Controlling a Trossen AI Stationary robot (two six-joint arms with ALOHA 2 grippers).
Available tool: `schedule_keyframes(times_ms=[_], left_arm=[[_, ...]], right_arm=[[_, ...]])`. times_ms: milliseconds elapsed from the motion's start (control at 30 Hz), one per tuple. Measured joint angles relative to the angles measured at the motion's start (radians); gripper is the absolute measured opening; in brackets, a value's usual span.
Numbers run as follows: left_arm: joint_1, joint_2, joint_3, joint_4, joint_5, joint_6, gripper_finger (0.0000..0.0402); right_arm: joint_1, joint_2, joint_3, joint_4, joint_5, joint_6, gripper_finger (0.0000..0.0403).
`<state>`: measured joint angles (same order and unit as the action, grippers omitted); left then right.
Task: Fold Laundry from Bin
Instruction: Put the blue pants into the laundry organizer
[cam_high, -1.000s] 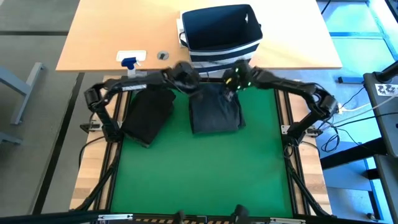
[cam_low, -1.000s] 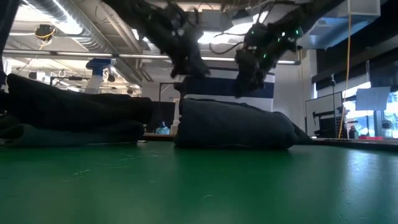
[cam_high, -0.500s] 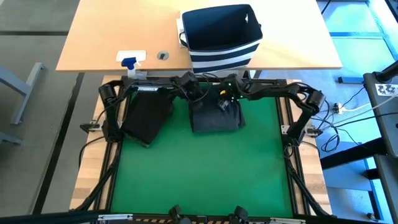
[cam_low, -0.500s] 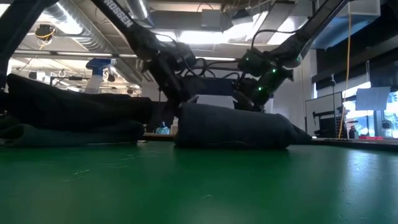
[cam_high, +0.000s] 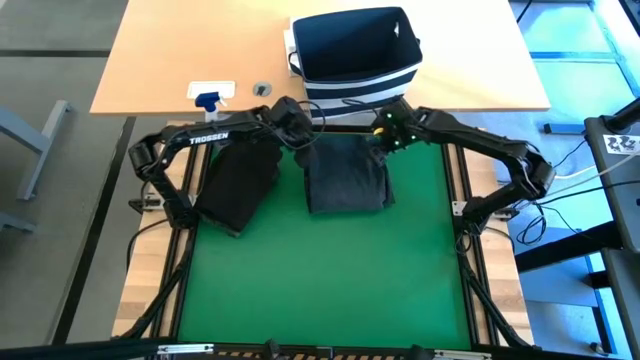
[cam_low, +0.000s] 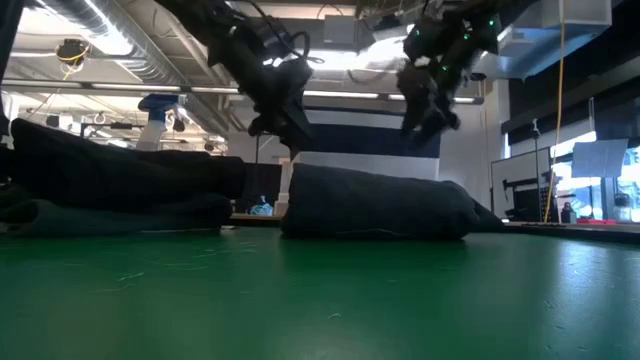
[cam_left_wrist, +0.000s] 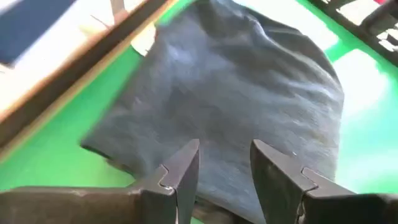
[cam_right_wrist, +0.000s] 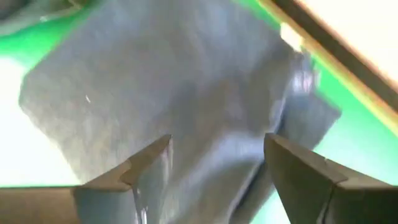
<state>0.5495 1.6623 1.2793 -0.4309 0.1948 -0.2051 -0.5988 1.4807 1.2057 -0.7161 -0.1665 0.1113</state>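
Note:
A folded grey garment (cam_high: 345, 175) lies flat on the green mat (cam_high: 320, 270), near its far edge; it also shows in the low view (cam_low: 375, 205). A second, darker garment (cam_high: 237, 185) lies folded to its left. The navy bin (cam_high: 350, 50) with white stripes stands on the wooden table behind. My left gripper (cam_low: 285, 128) hovers open above the grey garment's far left corner (cam_left_wrist: 124, 134). My right gripper (cam_low: 425, 118) hovers open above its far right part (cam_right_wrist: 186, 93). Neither gripper touches the cloth.
A spray bottle (cam_high: 210, 96) with a blue nozzle stands on the wooden table (cam_high: 160, 60) left of the bin, with a small round thing (cam_high: 262, 89) beside it. The near half of the mat is bare green.
Both grippers dipped down onto the far edge of the grey garment half a second ago, then rose again toward the far edge. They now hang clear above it. The garment lies where it was, still folded.

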Motion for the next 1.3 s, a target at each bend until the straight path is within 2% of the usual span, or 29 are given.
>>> schedule_keyframes(times_ms=[233, 400, 533, 667, 767, 1100, 1300], left_arm=[[-0.001, 0.062, -0.001, -0.103, 0.109, -0.090, 0.0185], [-0.002, 0.113, -0.001, -0.132, 0.104, -0.187, 0.0233], [0.000, 0.158, -0.001, -0.137, 0.082, -0.288, 0.0254], [-0.006, 0.201, -0.001, -0.137, -0.044, -0.339, 0.0258], [-0.006, 0.234, -0.001, -0.124, -0.058, -0.366, 0.0259], [-0.006, 0.347, 0.000, -0.025, 0.005, -0.395, 0.0259], [-0.004, 0.356, -0.001, 0.014, 0.053, -0.342, 0.0259]], right_arm=[[-0.109, 0.003, -0.115, -0.036, -0.139, 0.061, 0.0280], [-0.203, 0.003, -0.229, 0.055, -0.259, 0.061, 0.0287], [-0.247, 0.018, -0.309, 0.157, -0.343, 0.064, 0.0287], [-0.253, 0.048, -0.364, 0.273, -0.364, 0.064, 0.0287], [-0.253, 0.078, -0.385, 0.322, -0.389, 0.065, 0.0287], [-0.253, 0.177, -0.403, 0.375, -0.449, 0.044, 0.0287], [-0.254, 0.260, -0.400, 0.409, -0.546, 0.037, 0.0287]])
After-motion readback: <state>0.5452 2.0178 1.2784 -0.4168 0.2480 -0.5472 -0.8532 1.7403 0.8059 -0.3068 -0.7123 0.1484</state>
